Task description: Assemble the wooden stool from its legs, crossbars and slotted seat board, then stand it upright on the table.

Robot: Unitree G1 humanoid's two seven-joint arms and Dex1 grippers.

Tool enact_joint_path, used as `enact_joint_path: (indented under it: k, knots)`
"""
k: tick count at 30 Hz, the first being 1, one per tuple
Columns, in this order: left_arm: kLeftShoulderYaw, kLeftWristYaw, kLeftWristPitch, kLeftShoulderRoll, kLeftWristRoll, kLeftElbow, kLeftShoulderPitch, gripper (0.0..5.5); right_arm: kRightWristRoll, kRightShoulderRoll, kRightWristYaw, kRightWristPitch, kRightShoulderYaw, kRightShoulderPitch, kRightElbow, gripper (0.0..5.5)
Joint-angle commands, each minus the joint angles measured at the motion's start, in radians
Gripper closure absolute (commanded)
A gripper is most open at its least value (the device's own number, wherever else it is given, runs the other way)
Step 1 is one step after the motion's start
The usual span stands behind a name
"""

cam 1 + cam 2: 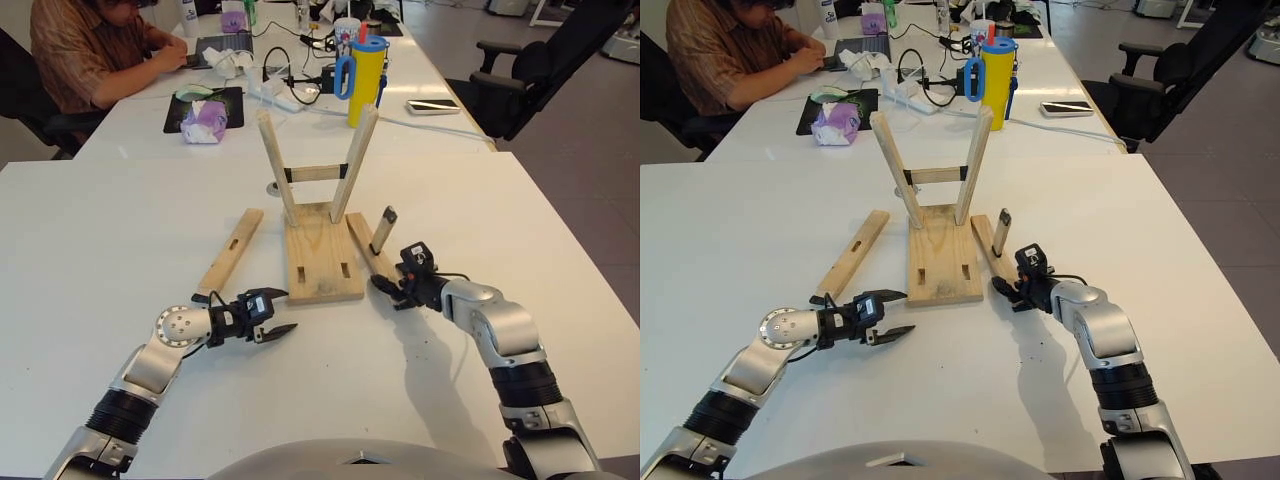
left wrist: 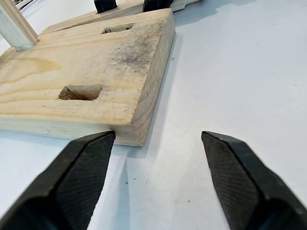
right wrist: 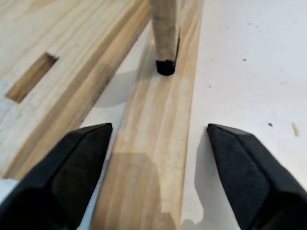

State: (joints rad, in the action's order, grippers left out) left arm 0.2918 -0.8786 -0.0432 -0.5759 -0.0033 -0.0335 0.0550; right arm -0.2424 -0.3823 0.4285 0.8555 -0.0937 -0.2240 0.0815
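Leg fitting is under way: right hand [image 3: 159, 129], wide open and empty, is set astride the loose leg [image 1: 362, 238] at three o'clock of the seat board [image 1: 323, 262]; closing is needed next.

Left end effector [image 1: 290, 310], right end effector [image 1: 388, 292] — both agape.

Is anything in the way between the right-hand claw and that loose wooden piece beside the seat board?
Nothing visible does. The open right gripper has its fingers on either side of the near end of the loose leg. The short crossbar standing in it is farther along.
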Motion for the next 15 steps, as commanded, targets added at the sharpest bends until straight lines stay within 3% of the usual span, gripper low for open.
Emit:
enact_joint_path:
  k: [1, 4, 7, 15]
  knots:
    - [-0.052, 0.036, 0.025, -0.073, 0.051, -0.054, -0.010, 2.16, -0.005, 0.017, 0.000, 0.016, -0.004, 0.015, -0.002, 2.53]
    - [-0.135, 0.054, 0.062, -0.057, -0.038, -0.005, 0.016, 2.16, 0.008, 0.028, -0.023, -0.030, 0.010, 0.020, -0.003, 3.02]
    - [-0.219, 0.077, 0.168, 0.025, -0.202, 0.073, 0.067, 2.16, -0.020, 0.095, -0.087, -0.098, 0.101, 0.004, -0.007, 3.40]
    - [-0.359, 0.127, 0.463, 0.109, -0.528, 0.188, 0.177, 2.16, -0.361, 0.250, -0.100, -0.233, 0.415, -0.143, 0.092, 3.46]
